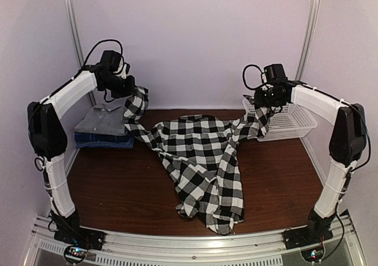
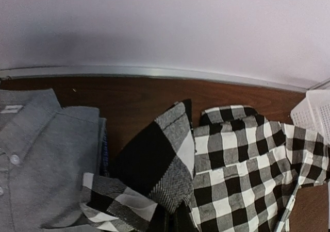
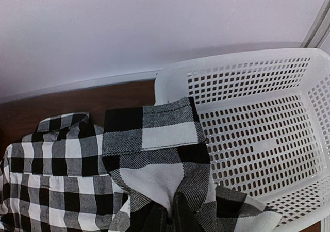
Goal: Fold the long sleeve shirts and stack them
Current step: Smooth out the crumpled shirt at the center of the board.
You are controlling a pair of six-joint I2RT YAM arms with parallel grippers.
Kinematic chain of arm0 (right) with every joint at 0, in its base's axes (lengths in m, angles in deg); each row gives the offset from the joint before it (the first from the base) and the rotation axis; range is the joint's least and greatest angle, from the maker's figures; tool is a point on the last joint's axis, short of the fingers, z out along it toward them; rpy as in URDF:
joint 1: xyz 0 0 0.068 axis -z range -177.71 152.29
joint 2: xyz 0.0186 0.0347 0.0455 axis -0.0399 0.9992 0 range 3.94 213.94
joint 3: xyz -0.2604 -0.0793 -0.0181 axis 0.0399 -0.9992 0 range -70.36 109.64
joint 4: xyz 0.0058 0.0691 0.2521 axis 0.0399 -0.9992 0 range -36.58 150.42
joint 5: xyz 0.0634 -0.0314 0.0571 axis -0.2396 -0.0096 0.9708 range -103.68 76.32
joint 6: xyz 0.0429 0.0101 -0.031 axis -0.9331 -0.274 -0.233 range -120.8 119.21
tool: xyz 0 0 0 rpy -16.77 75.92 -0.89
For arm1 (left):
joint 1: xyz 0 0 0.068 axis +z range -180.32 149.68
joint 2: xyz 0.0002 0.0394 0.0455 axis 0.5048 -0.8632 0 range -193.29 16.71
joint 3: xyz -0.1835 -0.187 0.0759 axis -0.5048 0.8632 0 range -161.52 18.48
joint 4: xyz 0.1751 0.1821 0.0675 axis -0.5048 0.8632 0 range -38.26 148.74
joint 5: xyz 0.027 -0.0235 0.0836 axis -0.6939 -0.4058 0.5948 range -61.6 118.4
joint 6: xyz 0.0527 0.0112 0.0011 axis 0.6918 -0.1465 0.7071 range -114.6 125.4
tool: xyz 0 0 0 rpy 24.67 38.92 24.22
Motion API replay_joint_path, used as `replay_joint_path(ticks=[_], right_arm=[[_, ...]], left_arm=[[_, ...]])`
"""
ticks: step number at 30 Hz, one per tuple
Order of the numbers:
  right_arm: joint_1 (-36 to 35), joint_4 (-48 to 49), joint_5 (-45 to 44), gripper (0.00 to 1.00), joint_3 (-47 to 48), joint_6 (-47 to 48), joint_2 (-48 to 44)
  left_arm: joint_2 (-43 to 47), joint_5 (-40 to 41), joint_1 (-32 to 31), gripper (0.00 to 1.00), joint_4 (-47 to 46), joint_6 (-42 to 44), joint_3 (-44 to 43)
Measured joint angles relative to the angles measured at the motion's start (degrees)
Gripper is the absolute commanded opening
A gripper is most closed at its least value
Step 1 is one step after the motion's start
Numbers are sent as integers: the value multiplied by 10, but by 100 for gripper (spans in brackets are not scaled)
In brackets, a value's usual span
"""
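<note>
Tension is what this step needs: the plaid shirt point(image 1: 204, 153) lies rumpled and slanted on the surface point(image 1: 118, 183), its body bunched toward the near edge and a sleeve raised at each far corner. Your left tool point(image 1: 126, 87) is clamped on the left sleeve point(image 1: 136, 107), which hangs from it in the air beside the stack. The right sleeve point(image 1: 255, 121) runs up to your right tool point(image 1: 269, 97) at the rim of the white mesh basket point(image 1: 289, 135). The raised sleeve shows that tool is gripping it.

Judge the job as early: this shirt is not yet flat, let alone folded. Draw the two tools apart evenly so the shoulders pull square, then lower both together; a one-sided pull would likely twist the body further. Steer the left sleeve away from the stack at the far left, where the grey shirt point(image 1: 101, 119) sits folded on a denim shirt point(image 1: 103, 140).

The basket stands at the far right. In the right wrist view its bare mesh floor shows with nothing lying in the part you can see; only the plaid cuff point(image 3: 154, 134) overlaps its near corner. Mind that the cuff does not snag the mesh
</note>
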Motion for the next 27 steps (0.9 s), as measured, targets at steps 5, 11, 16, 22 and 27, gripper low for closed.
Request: replay_joint_path(ticks=[5, 11, 16, 22, 27], right_arm=[[-49, 5, -5, 18, -66, 5, -7], [-78, 1, -18, 49, -135, 9, -37], [-103, 1, -26, 59, -180, 7, -96], [-171, 31, 7, 61, -269, 3, -187], [-268, 70, 64, 61, -363, -11, -200]], left_arm=[[-3, -3, -55, 2, -13, 0, 101], [-7, 12, -70, 45, -10, 0, 159], [5, 41, -87, 59, -12, 4, 176], [62, 65, -144, 59, -15, -7, 227], [93, 58, -205, 58, -37, -28, 274]])
